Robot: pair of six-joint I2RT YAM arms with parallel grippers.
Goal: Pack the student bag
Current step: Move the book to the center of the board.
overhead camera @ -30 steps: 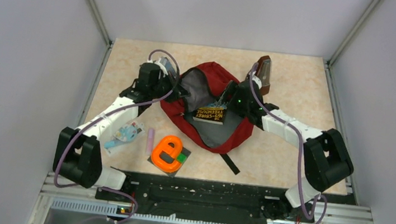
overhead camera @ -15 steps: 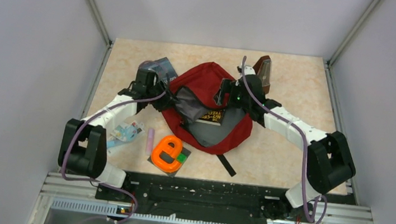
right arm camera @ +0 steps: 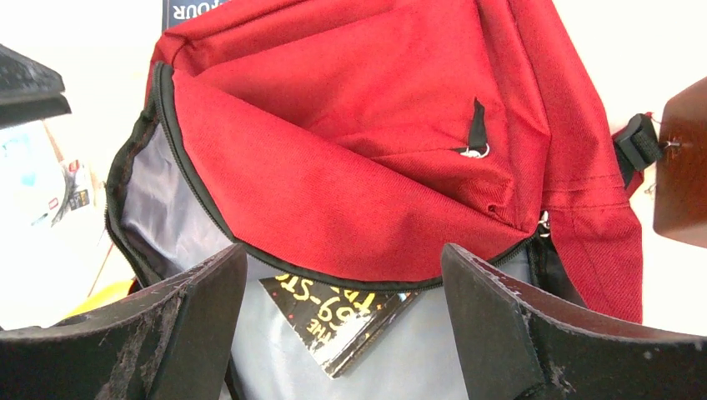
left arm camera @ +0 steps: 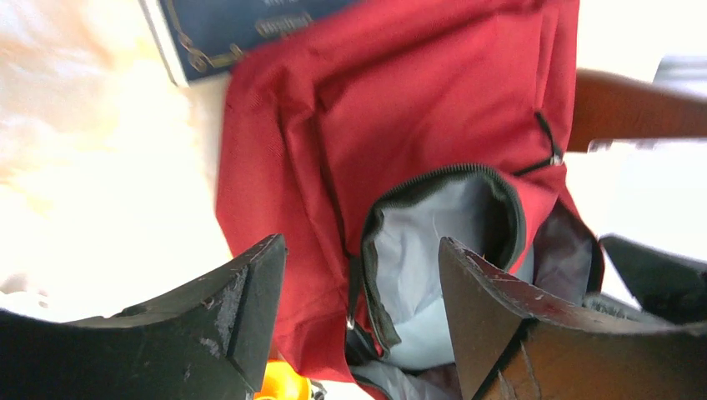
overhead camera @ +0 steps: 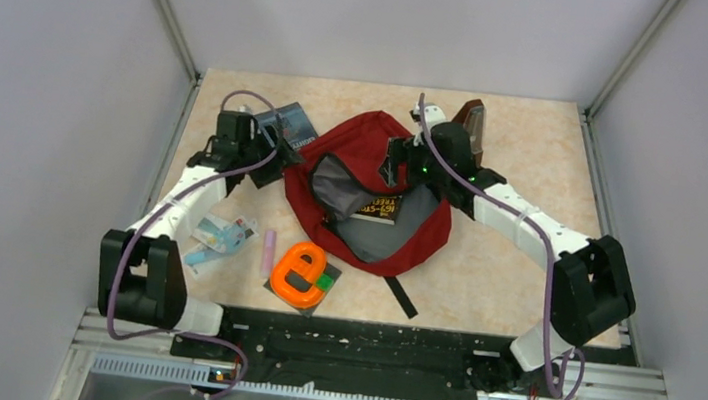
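Note:
The student bag (overhead camera: pixel 374 167) lies unzipped in the middle of the table, dark red with grey lining (overhead camera: pixel 388 234). A black book with yellow lettering (overhead camera: pixel 376 206) sits inside it, half under the red flap (right arm camera: pixel 358 125). My left gripper (overhead camera: pixel 268 153) hangs open just left of the bag, holding nothing. In its wrist view, its fingers (left arm camera: pixel 242 300) frame the bag's red side and a small grey-lined pocket (left arm camera: pixel 433 242). My right gripper (overhead camera: pixel 396 163) is open over the bag's upper right edge, above the black book (right arm camera: pixel 350 321), gripping nothing.
A dark blue book (overhead camera: pixel 290 124) lies by the bag's upper left, behind the left gripper. A brown metronome (overhead camera: pixel 471 128) stands at the bag's upper right. In front of the bag lie an orange tape dispenser (overhead camera: pixel 299 274), a pink stick (overhead camera: pixel 269 249) and a pale blue packet (overhead camera: pixel 220 235).
My left gripper has opened, let go of the bag's left edge and drawn back to the left. The red flap has dropped over part of the opening. My right gripper shifted slightly back, still open.

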